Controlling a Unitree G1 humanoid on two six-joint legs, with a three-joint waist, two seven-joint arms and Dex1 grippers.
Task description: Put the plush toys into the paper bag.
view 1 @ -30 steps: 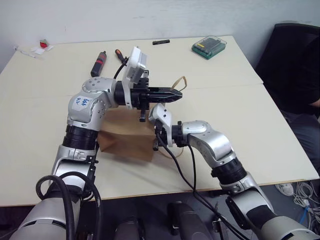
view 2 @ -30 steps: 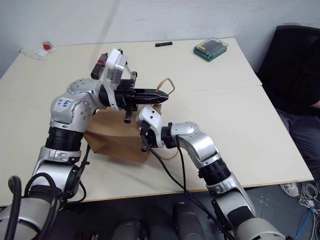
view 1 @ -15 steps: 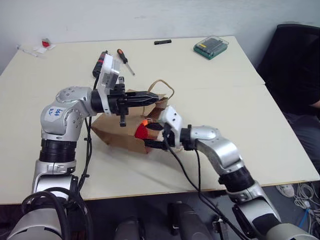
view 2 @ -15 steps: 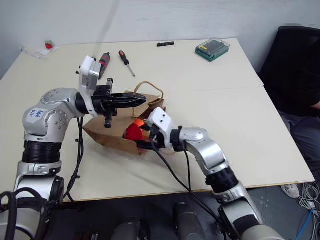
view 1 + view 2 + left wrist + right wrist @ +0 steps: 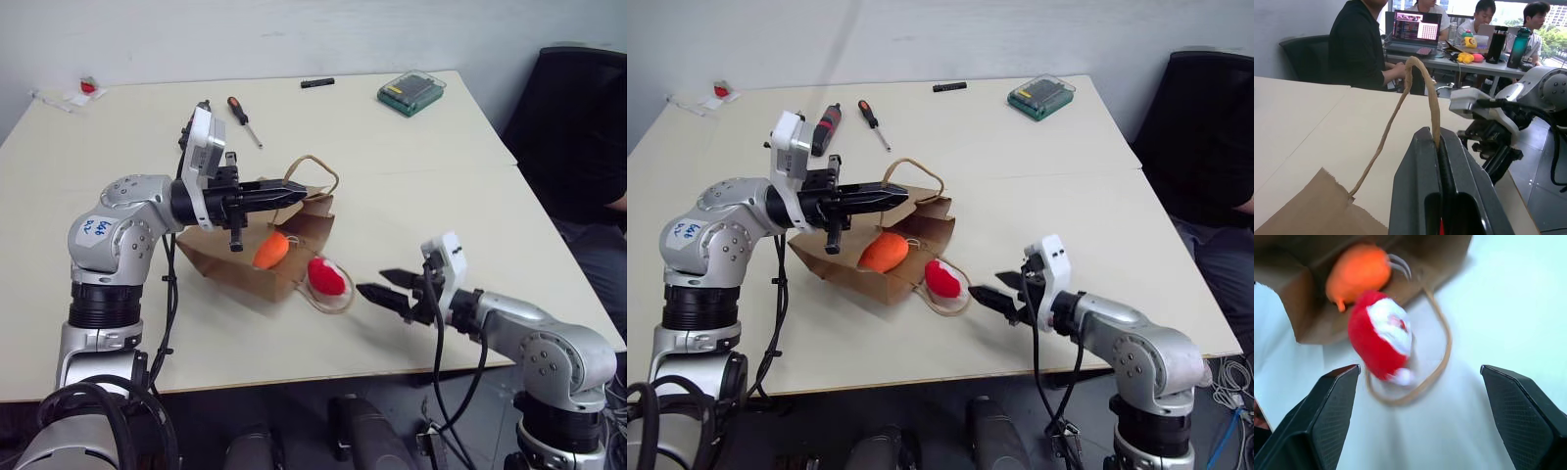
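The brown paper bag [image 5: 230,257] lies on its side on the table, mouth toward my right arm. My left gripper [image 5: 296,189] is shut on its upper cord handle [image 5: 1420,83] and holds the mouth open. The orange plush toy [image 5: 271,250] lies just inside the mouth. The red plush toy [image 5: 328,277], with a white patch, rests on the table at the mouth's edge, inside the lower handle loop [image 5: 1442,350]. My right gripper [image 5: 387,287] hovers open a short way to the right of the red toy [image 5: 1380,340], apart from it, holding nothing.
Two screwdrivers [image 5: 826,125] [image 5: 872,122] lie behind the bag. A green case [image 5: 411,90] and a black marker [image 5: 315,82] sit near the far edge, a red-and-white scrap [image 5: 86,88] at the far left corner. A black chair [image 5: 578,127] stands to the right.
My right gripper opened, let go of the red toy at the bag's mouth and drew back to the right. The left gripper shifted a little left, still shut on the handle.
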